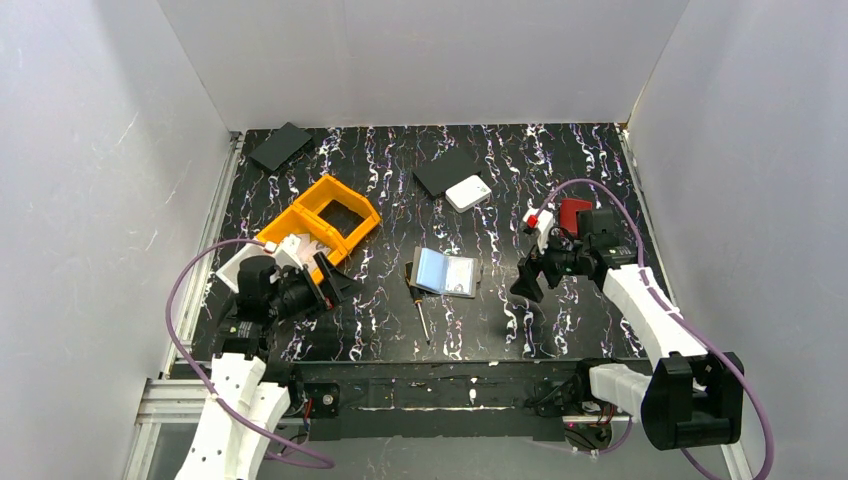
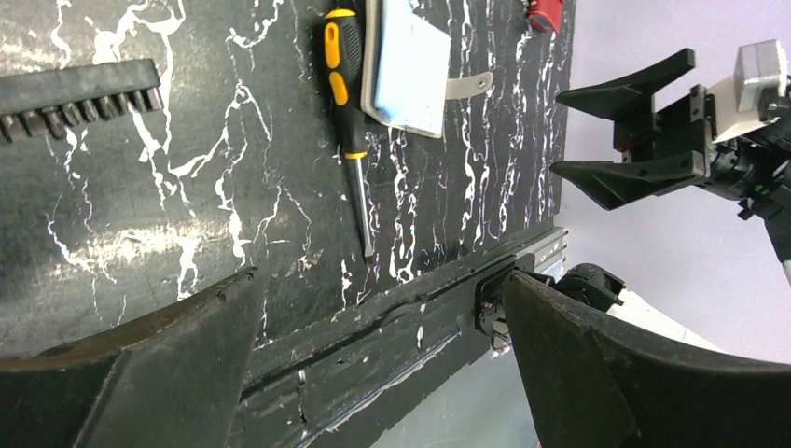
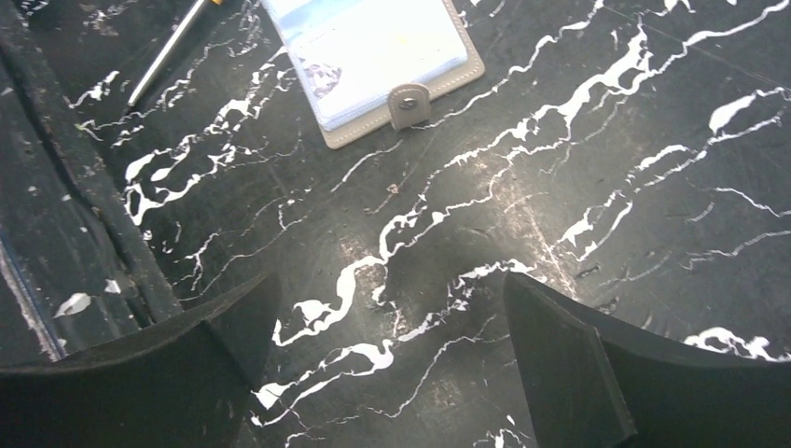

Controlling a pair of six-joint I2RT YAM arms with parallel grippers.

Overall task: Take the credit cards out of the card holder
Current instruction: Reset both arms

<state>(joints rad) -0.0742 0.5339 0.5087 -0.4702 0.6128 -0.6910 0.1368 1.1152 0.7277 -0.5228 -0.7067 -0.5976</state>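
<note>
Black tabletop (image 1: 560, 180), white marbled veining. Plain white panels enclose it: back wall (image 1: 420, 60) at 12 o'clock, side walls (image 1: 90, 200) at 9 and 3 o'clock. Aluminium rail (image 1: 220, 200) along 9 o'clock edge. Light even, diffuse.

card holder (image 3: 373, 65), upper part past top edge

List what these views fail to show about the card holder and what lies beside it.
- credit cards: count unreadable; top view too small, both wrist views crop them.
- card holder: part cut off by the top edge in both wrist views.
- screwdriver: handle cut off in the right wrist view.
</note>
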